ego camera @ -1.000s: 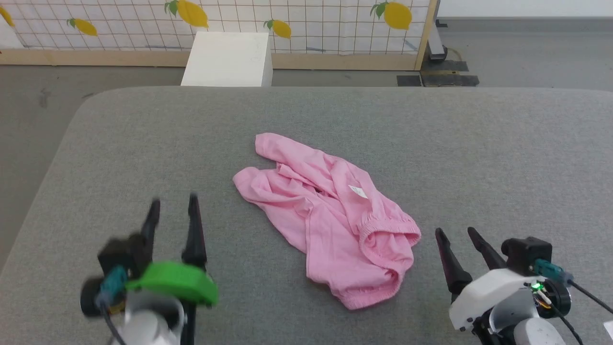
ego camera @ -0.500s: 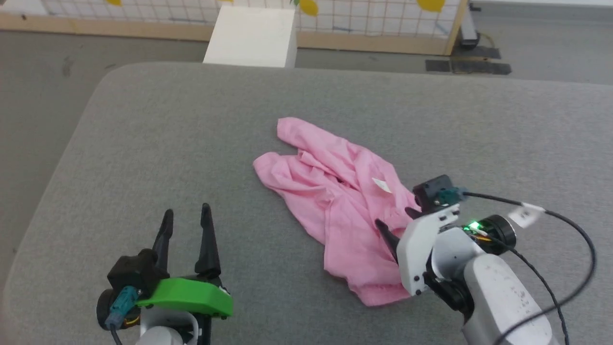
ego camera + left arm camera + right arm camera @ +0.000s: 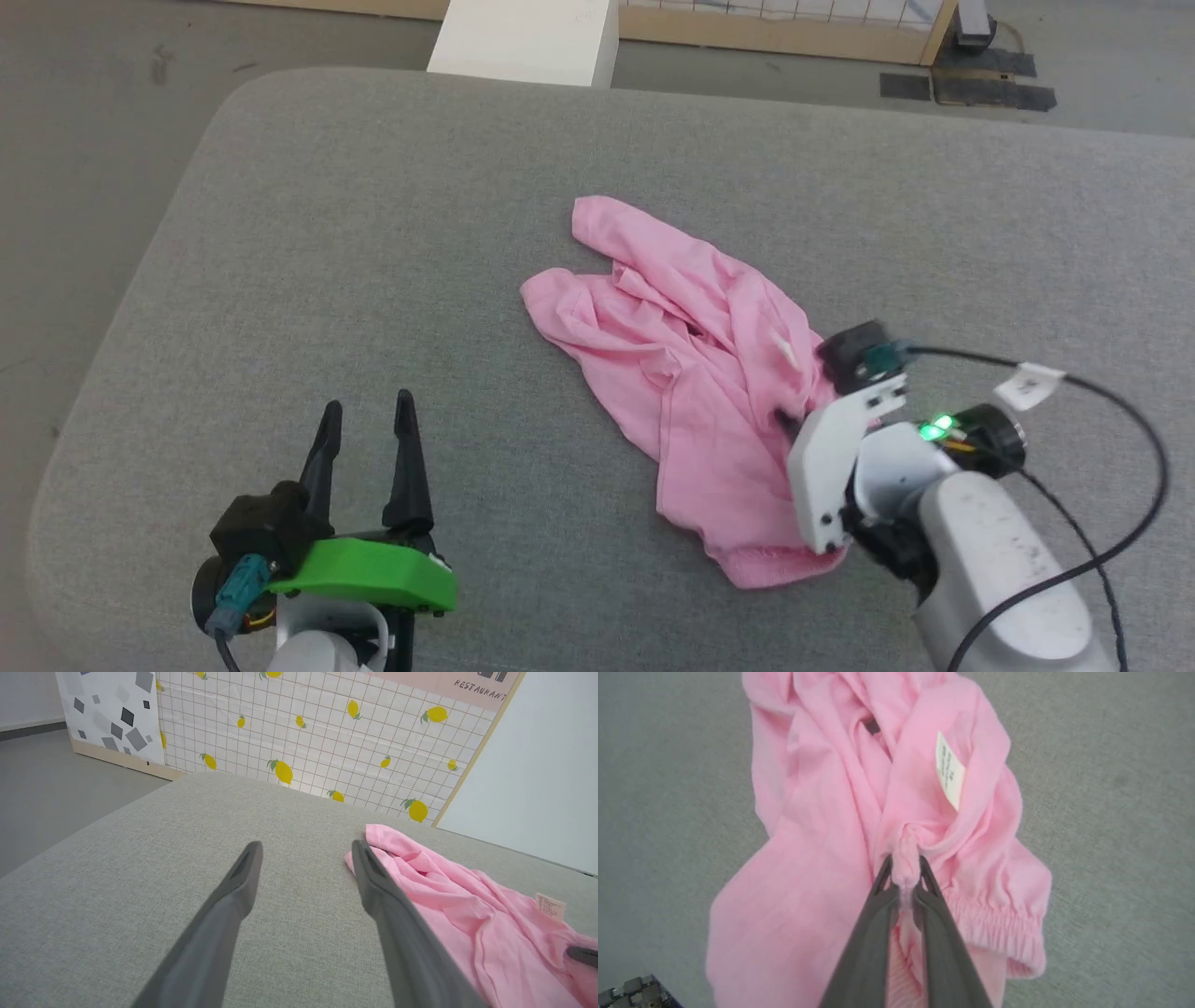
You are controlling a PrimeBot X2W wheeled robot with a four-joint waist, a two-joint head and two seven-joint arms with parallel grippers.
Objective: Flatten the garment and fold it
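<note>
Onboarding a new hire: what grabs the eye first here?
The pink garment lies crumpled in the middle of the grey pad. The right gripper has its jaws pinched on a bunched fold near the white label. The left gripper sits open at lower left, apart from the cloth.

Your left gripper (image 3: 306, 851) has its two long dark-grey fingers (image 3: 224, 914) spread wide apart, with nothing between them but the grey fabric-covered surface (image 3: 117, 896). Look to the right-hand finger: the light-pink soft knit garment (image 3: 444, 896) lies crumpled beyond it and to the right, well clear of the fingertip. A small white label tag (image 3: 550, 904) stands up from the cloth further right. Beyond the surface stands a white grid panel printed with yellow lemons (image 3: 327, 732).
</note>
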